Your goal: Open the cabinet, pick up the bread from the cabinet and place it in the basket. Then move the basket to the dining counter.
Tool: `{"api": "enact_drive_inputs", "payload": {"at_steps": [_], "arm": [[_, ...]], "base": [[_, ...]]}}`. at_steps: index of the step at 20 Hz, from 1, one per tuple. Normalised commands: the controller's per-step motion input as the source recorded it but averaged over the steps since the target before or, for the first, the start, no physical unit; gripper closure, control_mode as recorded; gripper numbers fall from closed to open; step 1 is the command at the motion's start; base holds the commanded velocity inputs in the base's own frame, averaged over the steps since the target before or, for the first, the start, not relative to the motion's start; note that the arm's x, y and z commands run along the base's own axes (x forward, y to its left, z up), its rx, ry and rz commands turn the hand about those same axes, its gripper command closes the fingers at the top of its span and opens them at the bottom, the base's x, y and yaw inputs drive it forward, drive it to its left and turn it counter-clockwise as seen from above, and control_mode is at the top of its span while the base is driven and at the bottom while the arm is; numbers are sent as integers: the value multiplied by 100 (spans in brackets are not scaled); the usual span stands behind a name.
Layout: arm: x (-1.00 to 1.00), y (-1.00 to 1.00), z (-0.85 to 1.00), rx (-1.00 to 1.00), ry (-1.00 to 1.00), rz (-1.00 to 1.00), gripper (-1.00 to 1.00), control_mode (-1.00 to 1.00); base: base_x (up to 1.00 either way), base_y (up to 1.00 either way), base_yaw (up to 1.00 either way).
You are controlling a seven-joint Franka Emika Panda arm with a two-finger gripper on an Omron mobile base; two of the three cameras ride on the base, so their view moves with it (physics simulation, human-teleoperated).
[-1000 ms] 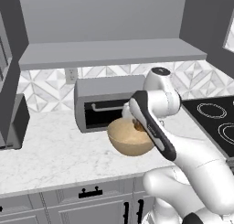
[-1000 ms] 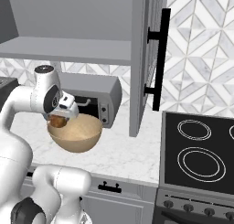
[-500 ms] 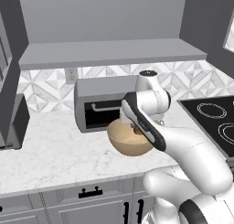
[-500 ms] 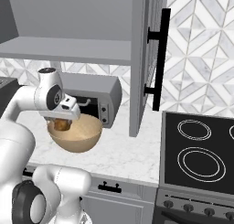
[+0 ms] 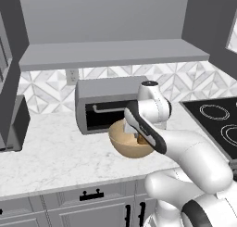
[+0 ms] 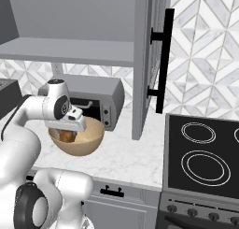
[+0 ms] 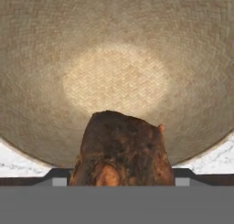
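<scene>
Tool (image 6: 66, 131) first: you have it closed on the bread (image 7: 122, 150), jaws held fairly wide by the lump between them, and it hangs directly over the open mouth of the basket (image 6: 83, 144); from the hand view the woven floor of the basket (image 7: 114, 81) lies straight ahead along the tool's line, so the coming move, as I judge it, is a short drop and a release, with no sideways correction needed.

Working down in size: the cabinet (image 6: 148, 60) stands open above, its door swung out edge-on with the long black handle (image 6: 162, 60) facing you, its shelf (image 5: 111, 54) bare; below it the marble counter (image 5: 55, 152) carries the toaster oven (image 5: 109, 103) against the tiled wall, and the basket (image 5: 129, 142) sits just in front of that oven's door; the cooktop (image 6: 205, 153) lies well to the right.

The bread (image 6: 66, 136) is inside the basket's rim, apart from its floor; it is a rounded lump, and its long axis I cannot tell.
</scene>
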Motion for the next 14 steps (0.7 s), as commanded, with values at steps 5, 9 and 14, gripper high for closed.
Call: {"api": "enact_drive_inputs", "payload": {"at_steps": [5, 9, 14], "arm": [[0, 0, -9, 0, 1, 0, -100, -100], [0, 0, 0, 0, 0, 0, -100, -100], [0, 0, 0, 0, 0, 0, -100, -100]], "base": [[0, 0, 0], [0, 0, 0], [0, 0, 0]]}}
